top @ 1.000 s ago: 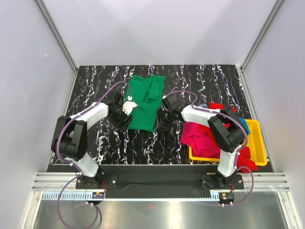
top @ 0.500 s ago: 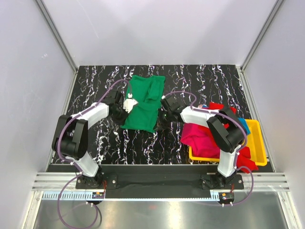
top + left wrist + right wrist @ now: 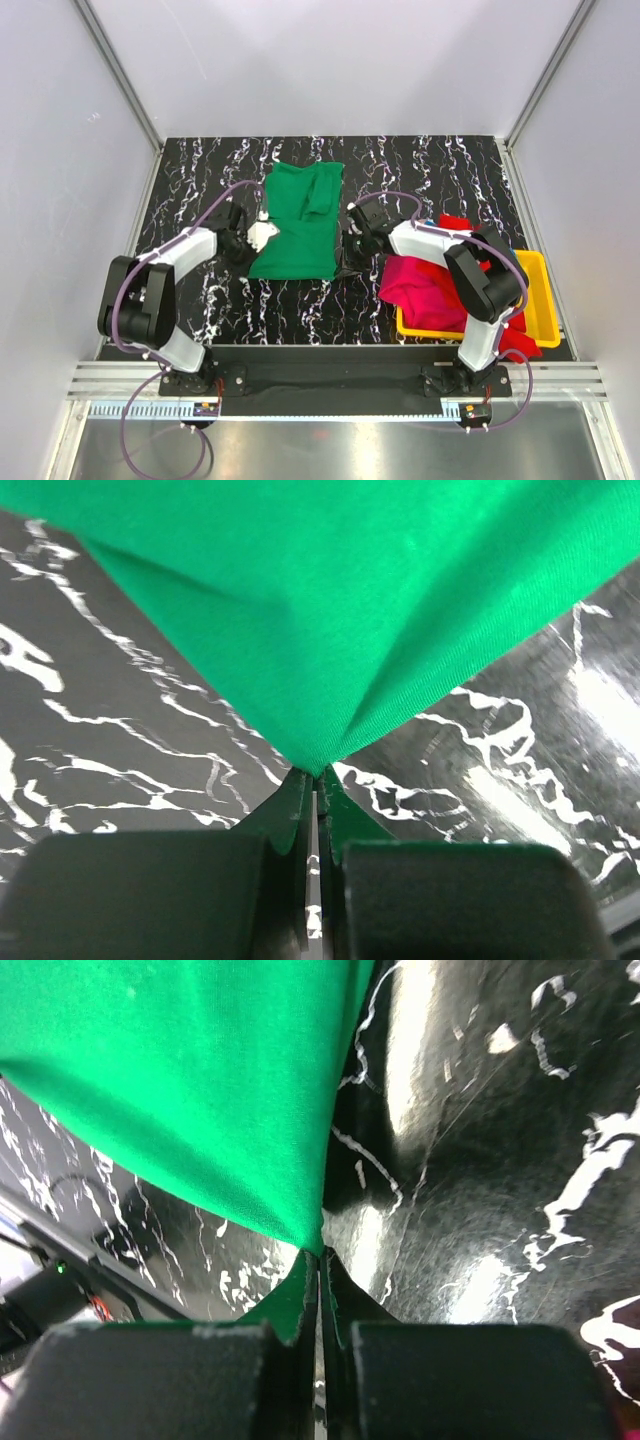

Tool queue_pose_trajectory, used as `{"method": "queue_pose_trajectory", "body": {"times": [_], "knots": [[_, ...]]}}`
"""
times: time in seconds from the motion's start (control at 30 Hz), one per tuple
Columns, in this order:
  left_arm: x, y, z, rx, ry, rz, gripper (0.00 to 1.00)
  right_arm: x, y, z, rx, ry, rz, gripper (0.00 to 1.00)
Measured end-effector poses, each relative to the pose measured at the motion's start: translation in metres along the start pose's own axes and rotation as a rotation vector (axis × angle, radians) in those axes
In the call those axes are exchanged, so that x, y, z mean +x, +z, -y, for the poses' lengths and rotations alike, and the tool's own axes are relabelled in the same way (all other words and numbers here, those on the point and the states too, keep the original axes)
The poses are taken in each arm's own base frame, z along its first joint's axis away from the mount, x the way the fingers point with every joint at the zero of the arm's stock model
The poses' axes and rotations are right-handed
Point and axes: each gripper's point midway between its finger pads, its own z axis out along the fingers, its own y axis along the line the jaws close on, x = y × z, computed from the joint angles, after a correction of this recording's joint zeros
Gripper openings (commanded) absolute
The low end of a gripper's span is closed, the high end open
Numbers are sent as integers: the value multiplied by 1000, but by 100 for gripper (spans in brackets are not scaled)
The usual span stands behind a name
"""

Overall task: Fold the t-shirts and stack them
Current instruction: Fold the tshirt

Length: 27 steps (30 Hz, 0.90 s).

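Both sets of fingers are clamped on the green t-shirt right now. In the left wrist view your left fingers are squeezed together with a fold of green cloth caught between the tips, and the fabric fans out ahead of them, wider the further it gets from the tips. It's the same on the other side: your right fingers are pressed tight on a pinch of the shirt's edge, with the cloth spreading away ahead and to the left of them and the black marbled bench showing on their right.

From the top camera the shirt lies on the bench between the two sets of fingers. The left fingers hold its left edge and the right fingers its right edge. It lies fairly flat, with a folded-over flap near the far end.

The yellow tray sits off to the right of the right fingers, well apart from the green shirt. The magenta-pink t-shirt is bunched in it and slumps over the left rim onto the bench. Bits of the red t-shirt and a sliver of the blue t-shirt poke out around the right arm.
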Motion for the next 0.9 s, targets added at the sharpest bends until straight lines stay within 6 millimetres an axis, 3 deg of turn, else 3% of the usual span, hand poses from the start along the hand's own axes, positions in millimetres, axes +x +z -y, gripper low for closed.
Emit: {"method": "queue_pose_trajectory", "body": {"times": [0.03,0.07,0.13,0.2,0.3,0.4,0.47,0.57,0.63,0.77,0.9], "knots": [[2,-1,3,13,7,-3,16,2,0,0,-2,-6,-9,5],[3,-1,5,26,17,-7,33,4,-1,-1,-6,-9,-16,17],[10,-5,12,53,33,-30,72,7,-2,3,6,-17,-30,32],[16,-12,16,64,43,-46,74,11,-6,8,32,-23,-39,42],[15,-26,16,35,71,-32,70,10,-18,8,51,-46,-17,43],[3,-46,15,-41,136,12,66,4,-34,0,53,-76,39,47],[-13,-53,25,-94,238,71,65,1,-42,-10,33,-88,80,47],[-26,-47,54,-123,420,147,67,0,-42,-16,6,-75,106,45],[-19,-33,64,-127,508,142,68,1,-37,-14,-5,-65,114,45],[-10,-16,46,-214,580,106,71,3,-31,-14,-43,-90,131,46],[-32,-19,35,-288,636,168,70,-6,-39,-25,-86,-144,182,46]]}}
